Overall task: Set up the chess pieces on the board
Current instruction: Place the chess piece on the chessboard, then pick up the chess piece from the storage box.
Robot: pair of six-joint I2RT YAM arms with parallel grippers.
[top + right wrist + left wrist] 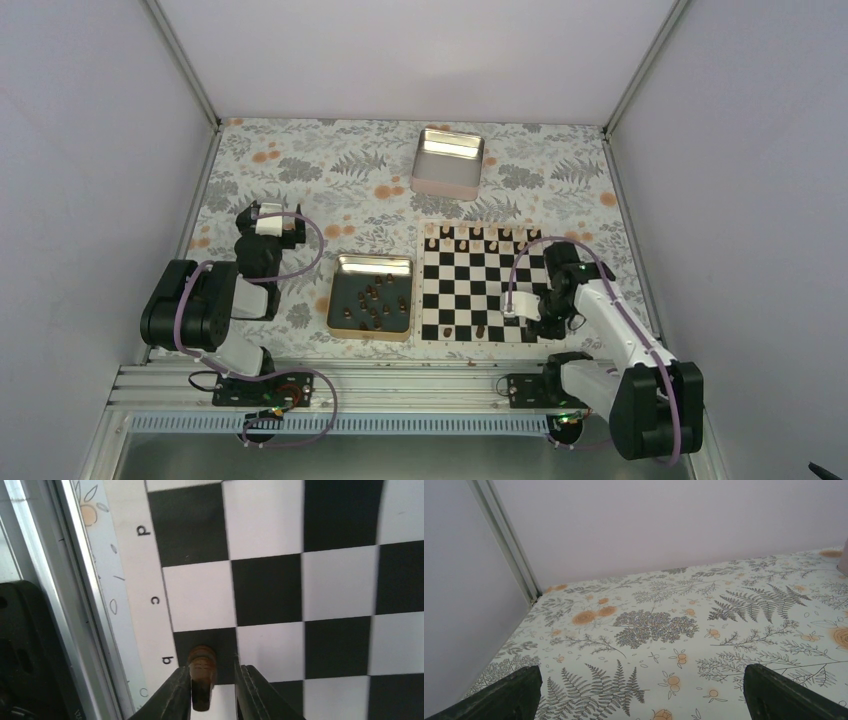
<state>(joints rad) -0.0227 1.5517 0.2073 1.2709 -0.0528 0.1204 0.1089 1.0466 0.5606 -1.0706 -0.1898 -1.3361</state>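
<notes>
The jaws of the right gripper (211, 669) are standing slightly apart around one dark chess piece (202, 667). One finger is touching it and a sliver of white is showing beside the other, so nothing is pinching it. The piece is sitting on the board (265, 592) by the rim letter b, on a black square. Whether it is standing upright I cannot tell. Doing this well likely means spreading evenly and lifting straight up, so the touching finger is not dragging or tipping it. Further out, the left gripper (642, 675) is hanging wide open over the floral cloth (654, 625), and more dark pieces (372, 300) are waiting in the gold-rimmed tray (373, 260).
</notes>
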